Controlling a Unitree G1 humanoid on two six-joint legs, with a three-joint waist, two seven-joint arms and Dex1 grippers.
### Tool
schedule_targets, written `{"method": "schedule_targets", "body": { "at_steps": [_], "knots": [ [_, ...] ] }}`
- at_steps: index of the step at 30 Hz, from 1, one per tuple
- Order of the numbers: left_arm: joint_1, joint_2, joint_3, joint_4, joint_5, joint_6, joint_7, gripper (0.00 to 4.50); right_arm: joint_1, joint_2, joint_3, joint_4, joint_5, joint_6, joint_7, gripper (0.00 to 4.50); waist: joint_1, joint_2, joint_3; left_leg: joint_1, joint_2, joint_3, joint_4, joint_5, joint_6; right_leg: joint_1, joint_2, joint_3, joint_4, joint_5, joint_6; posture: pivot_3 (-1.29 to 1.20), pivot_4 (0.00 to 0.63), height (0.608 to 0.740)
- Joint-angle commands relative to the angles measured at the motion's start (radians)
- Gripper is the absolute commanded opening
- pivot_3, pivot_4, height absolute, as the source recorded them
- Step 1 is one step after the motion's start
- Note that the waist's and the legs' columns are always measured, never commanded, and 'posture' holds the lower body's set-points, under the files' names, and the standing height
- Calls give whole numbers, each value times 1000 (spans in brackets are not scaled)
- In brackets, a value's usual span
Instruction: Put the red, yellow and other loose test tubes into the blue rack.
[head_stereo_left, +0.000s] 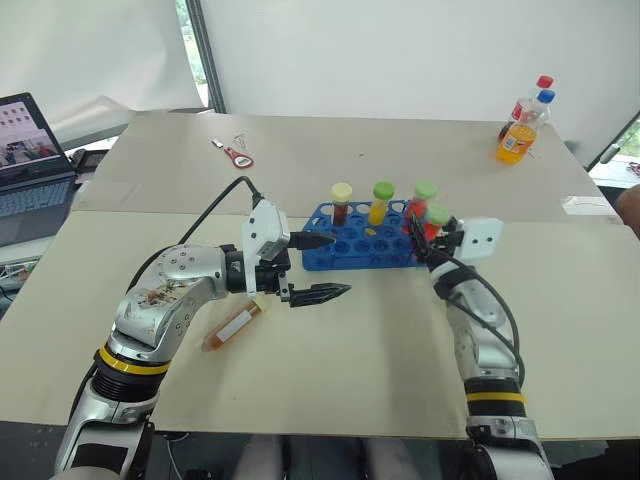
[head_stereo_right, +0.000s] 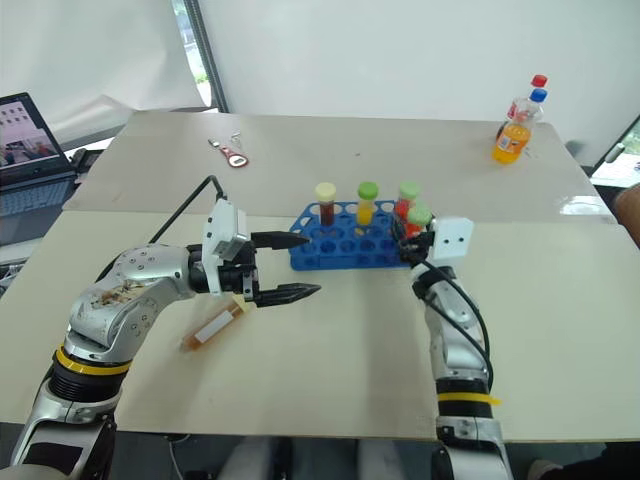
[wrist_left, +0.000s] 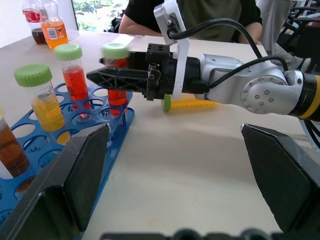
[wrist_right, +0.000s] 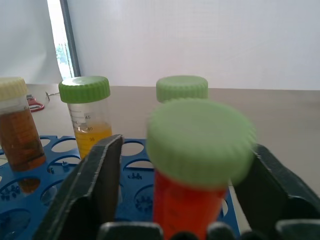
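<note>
Test tubes: four are seen standing in the blue rack (head_stereo_left: 360, 242); an orange tube (head_stereo_left: 233, 325) is left lying on the bench (head_stereo_left: 330, 370). Right hand (wrist_right: 180, 200) is spread around a red tube (wrist_right: 187, 210), not clamped; left hand (head_stereo_left: 325, 268) is spread apart, empty.

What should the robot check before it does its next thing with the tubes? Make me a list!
1. Red tube sitting in the blue rack: ok, it stands upright at the rack's right end.
2. Right gripper let go: ok, its jaws stand apart on either side of the tube, not squeezing the green cap.
3. Way out for the right gripper: not ok yet, the fingers flank the tube, so it should probably back away slowly.
4. Left gripper ready: ok, open and empty beside the rack.
5. Loose tubes left: not ok, an orange tube lies on the table by the left arm.
6. Free holes in the rack: ok, many are empty.
</note>
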Motion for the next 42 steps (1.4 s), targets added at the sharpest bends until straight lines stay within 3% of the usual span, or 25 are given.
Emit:
{"method": "schedule_targets", "body": {
  "at_steps": [1,9,12,16,17,23,33,36,42],
  "knots": [
    [-20,-10,11,-15,-5,-7,11,4500,18,-32,-5,-108,15,41,5,4486,0,0,0,0,0,0,0,0,0,0,0,0,0,0,0,0,150,706],
    [-5,-2,14,-22,0,-14,11,4500,221,-274,-79,-498,161,380,143,4486,18,0,0,-1,0,0,0,0,0,0,0,0,-1,0,0,0,150,706],
    [4,32,11,-20,9,-15,-18,4500,285,-467,-167,-654,278,618,223,4486,23,1,1,-1,-1,0,0,0,0,1,0,0,-4,0,0,0,150,706],
    [26,117,-25,-43,13,-41,-138,4500,259,-789,-137,-684,309,1010,290,4486,15,0,0,0,0,1,0,0,1,3,0,1,-6,0,0,0,150,706],
    [32,133,-34,-50,18,-54,-164,4500,225,-818,-133,-658,340,1073,300,4486,14,0,0,2,0,2,0,0,1,4,2,0,-7,0,0,0,150,706],
    [55,170,-66,-74,27,-101,-246,4500,-25,-907,53,-440,384,1337,385,4486,17,0,0,0,0,5,-1,0,1,3,2,1,-9,0,0,0,150,706],
    [77,137,-102,-100,40,-132,-244,4500,-225,-971,388,-235,284,1315,563,4486,27,0,0,-7,0,5,1,-2,4,-1,0,0,-14,0,1,0,150,706],
    [88,125,-106,-108,44,-133,-229,4500,-265,-961,435,-207,271,1326,603,3713,23,0,0,-7,0,4,0,-2,4,-1,1,0,-14,0,0,0,150,706],
    [102,114,-111,-114,56,-133,-214,4500,-297,-951,482,-187,249,1335,644,1588,25,0,0,-7,0,3,1,-2,4,-1,0,-1,-14,0,0,0,150,706]
  ]
}}
